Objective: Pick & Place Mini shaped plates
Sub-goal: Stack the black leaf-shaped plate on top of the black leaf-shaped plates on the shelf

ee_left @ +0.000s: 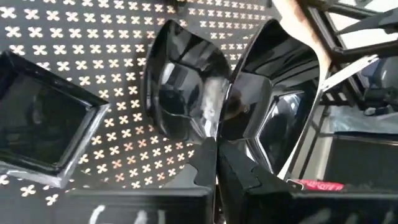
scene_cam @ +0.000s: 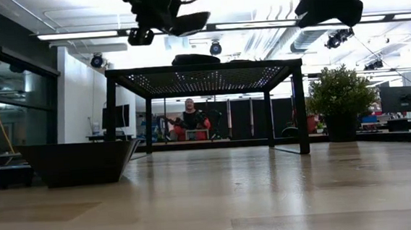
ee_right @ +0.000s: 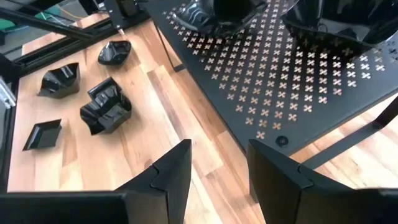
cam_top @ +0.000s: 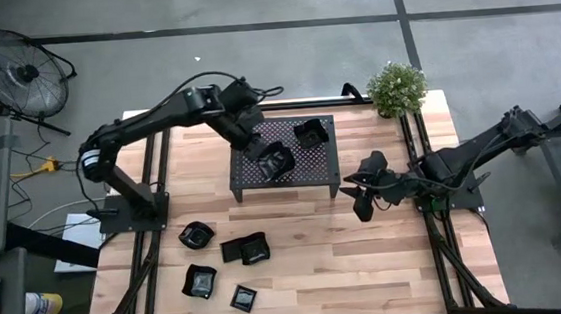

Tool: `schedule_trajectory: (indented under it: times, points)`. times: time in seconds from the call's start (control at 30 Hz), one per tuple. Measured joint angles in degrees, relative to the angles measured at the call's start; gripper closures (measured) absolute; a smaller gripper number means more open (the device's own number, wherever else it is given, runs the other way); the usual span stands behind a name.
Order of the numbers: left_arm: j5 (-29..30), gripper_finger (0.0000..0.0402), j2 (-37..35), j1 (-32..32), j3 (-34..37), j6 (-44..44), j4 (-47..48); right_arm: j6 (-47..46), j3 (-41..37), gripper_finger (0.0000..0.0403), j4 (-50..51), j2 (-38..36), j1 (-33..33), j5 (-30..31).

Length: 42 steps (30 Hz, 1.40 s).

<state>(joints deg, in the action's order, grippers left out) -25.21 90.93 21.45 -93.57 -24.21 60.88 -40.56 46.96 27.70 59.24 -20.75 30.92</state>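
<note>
My left gripper reaches over the black mesh rack and is shut on a glossy black curved mini plate. In the low view that plate hangs above the rack top. A second plate lies on the rack's far side, and a square one shows in the left wrist view. Several more plates lie on the wood near the left, such as one and a pair. My right gripper is open and hovers off the rack's right near corner. My left gripper pinches the curved plate by its rim between the two fingers, where two glossy lobes meet. The fingers come from above, slanting down. The plate is lifted clear of the rack top and sits tilted in the hold.
A potted plant stands at the table's far right corner. The rack stands on thin legs with room beneath. A dark square dish sits close to the low camera. Bare wood lies near the right.
</note>
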Motion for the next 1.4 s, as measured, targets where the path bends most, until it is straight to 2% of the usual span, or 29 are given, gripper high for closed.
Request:
schedule_trajectory:
  times: [0.33,0.67,1.4]
  points:
    - [-1.4,0.0401,5.2,2.2,-6.0,4.7,5.2,1.4,0.0,0.0257,-0.2,0.0,0.0,-0.2]
    - [-1.6,0.0401,9.3,4.1,-7.4,7.5,8.4,2.0,0.0,0.0256,-0.1,0.0,0.0,-0.2]
    - [3.0,0.0401,9.5,3.2,-7.4,4.5,7.7,2.0,0.0,0.0258,-0.1,0.0,0.1,0.3]
